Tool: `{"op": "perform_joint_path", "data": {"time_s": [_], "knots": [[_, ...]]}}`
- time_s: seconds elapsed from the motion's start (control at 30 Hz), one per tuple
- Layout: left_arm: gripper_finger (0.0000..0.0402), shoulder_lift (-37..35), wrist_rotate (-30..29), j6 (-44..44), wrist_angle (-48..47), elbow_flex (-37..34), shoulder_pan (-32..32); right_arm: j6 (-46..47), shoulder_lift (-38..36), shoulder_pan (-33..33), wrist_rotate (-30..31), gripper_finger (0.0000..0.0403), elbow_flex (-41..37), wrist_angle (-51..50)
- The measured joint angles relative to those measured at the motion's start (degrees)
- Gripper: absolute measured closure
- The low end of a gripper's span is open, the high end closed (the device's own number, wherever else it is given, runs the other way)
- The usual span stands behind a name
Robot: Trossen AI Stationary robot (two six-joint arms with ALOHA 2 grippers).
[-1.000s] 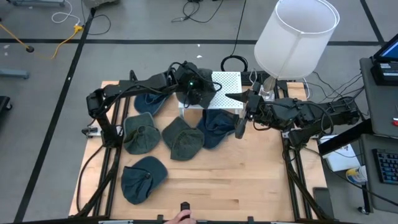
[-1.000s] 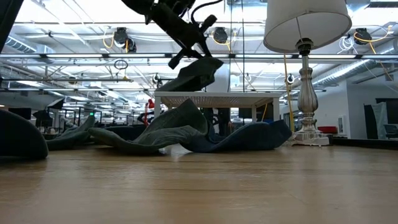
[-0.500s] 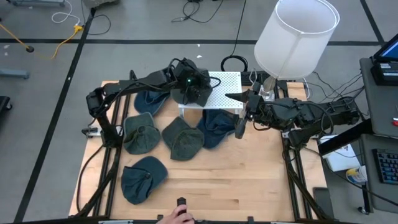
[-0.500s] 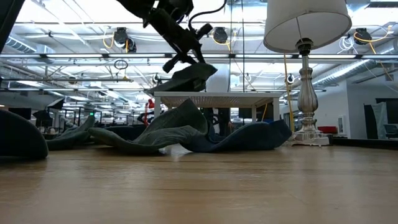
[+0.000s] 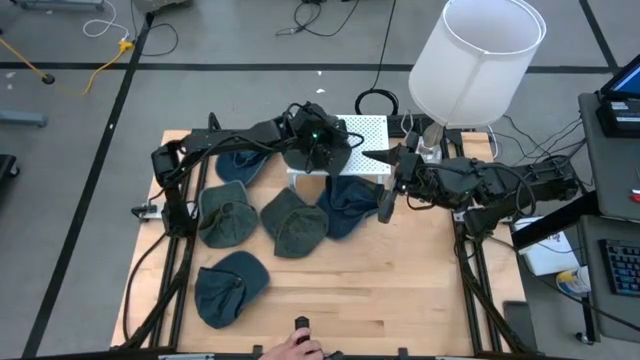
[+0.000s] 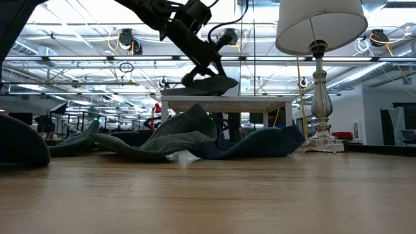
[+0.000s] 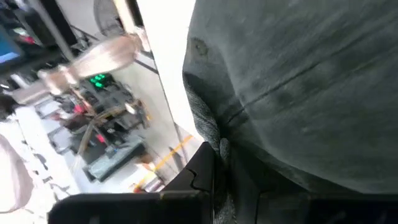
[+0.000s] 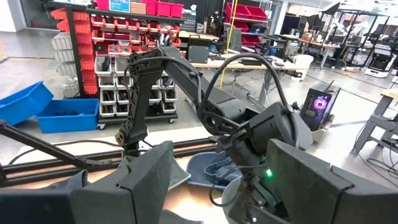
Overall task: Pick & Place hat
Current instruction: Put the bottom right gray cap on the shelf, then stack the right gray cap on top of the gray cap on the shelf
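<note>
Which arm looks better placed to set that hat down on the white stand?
The left. Its hand already holds the hat right over the stand. The right hand waits open beside the stand, holding nothing.

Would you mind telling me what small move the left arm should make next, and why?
Probably open the left gripper and let go: the hat it holds already lies on the white stand. The right gripper waits beside the stand.

You have six hats: five (image 5: 229, 290) (image 5: 227, 214) (image 5: 293, 222) (image 5: 352, 200) (image 5: 236, 163) on the table (image 5: 400, 290), one (image 5: 322, 152) on the single stand (image 5: 366, 133). One lamp (image 5: 476, 58).
</note>
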Motion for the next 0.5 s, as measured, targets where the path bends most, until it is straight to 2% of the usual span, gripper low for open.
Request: {"op": "perform_joint_path", "data": {"time_s": [0.07, 0.33, 0.5], "knots": [[0.0369, 0.0, -1.1, -0.7, 1.1, 0.0, 0.0, -0.1, 0.0, 0.0, 0.0, 0.0149, 0.0, 0.0], [0.0268, 0.0, -0.9, -1.4, -0.3, 0.0, 0.0, -0.5, 0.0, 0.0, 0.0, 0.0149, 0.0, 0.0], [0.0234, -0.4, -1.4, -5.2, -1.2, 0.0, 0.0, -0.6, 0.0, 0.0, 0.0, 0.0149, 0.0, -0.1]]}}
